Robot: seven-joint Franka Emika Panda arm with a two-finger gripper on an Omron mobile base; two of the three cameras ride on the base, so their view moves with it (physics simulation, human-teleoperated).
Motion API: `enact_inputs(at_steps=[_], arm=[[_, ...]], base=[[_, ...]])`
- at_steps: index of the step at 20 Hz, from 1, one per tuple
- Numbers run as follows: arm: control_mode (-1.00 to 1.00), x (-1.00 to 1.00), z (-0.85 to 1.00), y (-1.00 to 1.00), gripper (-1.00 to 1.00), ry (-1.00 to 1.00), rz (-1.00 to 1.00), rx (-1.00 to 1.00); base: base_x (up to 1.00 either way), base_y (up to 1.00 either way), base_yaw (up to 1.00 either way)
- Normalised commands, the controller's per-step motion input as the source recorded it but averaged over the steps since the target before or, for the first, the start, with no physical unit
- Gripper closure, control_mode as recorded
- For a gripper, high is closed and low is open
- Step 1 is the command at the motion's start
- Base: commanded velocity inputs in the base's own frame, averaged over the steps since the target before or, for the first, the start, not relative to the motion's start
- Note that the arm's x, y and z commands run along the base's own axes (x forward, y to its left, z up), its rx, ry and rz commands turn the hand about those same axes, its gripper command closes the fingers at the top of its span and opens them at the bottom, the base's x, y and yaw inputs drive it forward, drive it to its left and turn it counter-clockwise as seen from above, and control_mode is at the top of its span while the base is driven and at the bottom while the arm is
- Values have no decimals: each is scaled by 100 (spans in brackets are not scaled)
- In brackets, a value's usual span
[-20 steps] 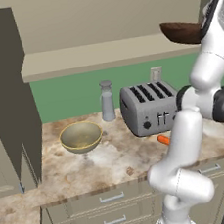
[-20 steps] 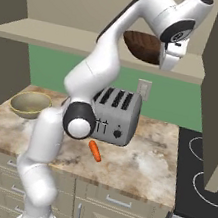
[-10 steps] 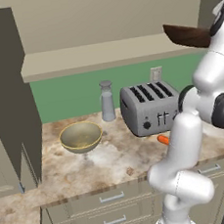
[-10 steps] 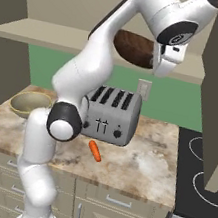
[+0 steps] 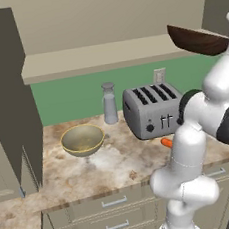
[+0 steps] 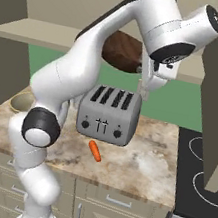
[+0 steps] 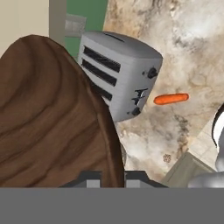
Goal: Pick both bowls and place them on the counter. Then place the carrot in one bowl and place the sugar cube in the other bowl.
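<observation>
Mid-carry with the second bowl: gripper point(image 7: 112, 175) clamped on the rim of the dark wooden bowl point(image 5: 196, 39) high above the toaster point(image 6: 109, 113), beige bowl point(image 5: 82, 139) already on the counter point(image 5: 117, 164), next needing a lowering onto bare stone near the carrot point(image 6: 94, 150).

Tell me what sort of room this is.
A home kitchen, rendered rather than real. A four-slot toaster stands on a mottled stone counter with drawers beneath, and a stove top with burner rings sits at the counter's end.
</observation>
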Motion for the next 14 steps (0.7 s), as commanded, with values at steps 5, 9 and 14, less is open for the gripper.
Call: enact_inputs(at_steps=[5, 9, 14], arm=[[-100, -51, -33, 56, 100, -14, -4, -9], [-100, -46, -28, 51, 100, -15, -3, -15], [-100, -41, -25, 38, 100, -14, 0, -19]], base=[[0, 0, 0], [0, 0, 0], [0, 0, 0]])
